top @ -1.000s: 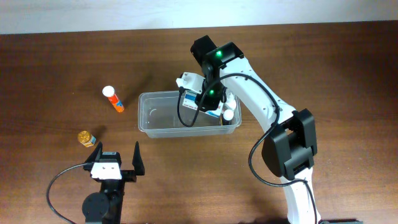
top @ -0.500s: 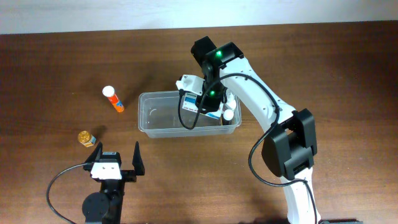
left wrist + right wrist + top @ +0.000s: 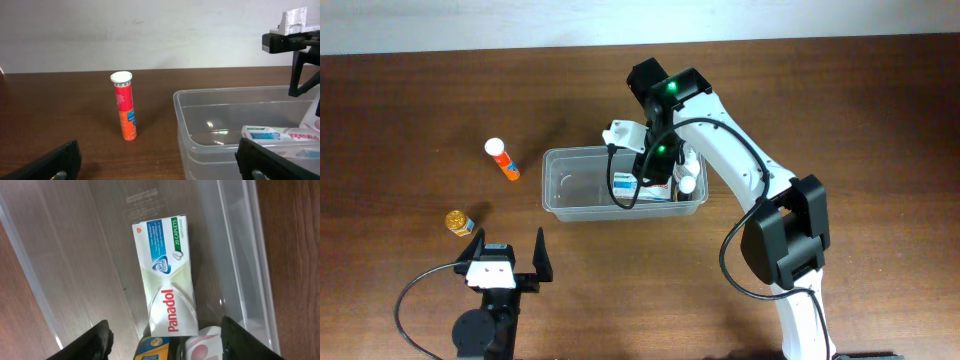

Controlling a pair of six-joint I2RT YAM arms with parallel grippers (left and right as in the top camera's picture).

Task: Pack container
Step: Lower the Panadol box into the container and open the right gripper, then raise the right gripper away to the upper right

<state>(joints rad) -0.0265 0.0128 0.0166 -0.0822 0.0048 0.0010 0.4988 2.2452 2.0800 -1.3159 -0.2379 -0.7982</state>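
The clear plastic container stands mid-table. A white Panadol box lies flat on its floor at the right end, next to a white-and-pink bottle and a blue-and-yellow item. My right gripper hangs open and empty just above the box, inside the container's right part. My left gripper is open and empty, raised at the table's front left. An orange tube with a white cap lies left of the container; it also shows in the left wrist view.
A small gold-lidded jar sits on the table at the front left, near my left gripper. The brown wooden table stretches to the right of the container. A pale wall runs behind the table.
The Panadol box was in my right gripper over the container; now it lies flat on the container floor and the right gripper is open above it. The left arm has not moved.
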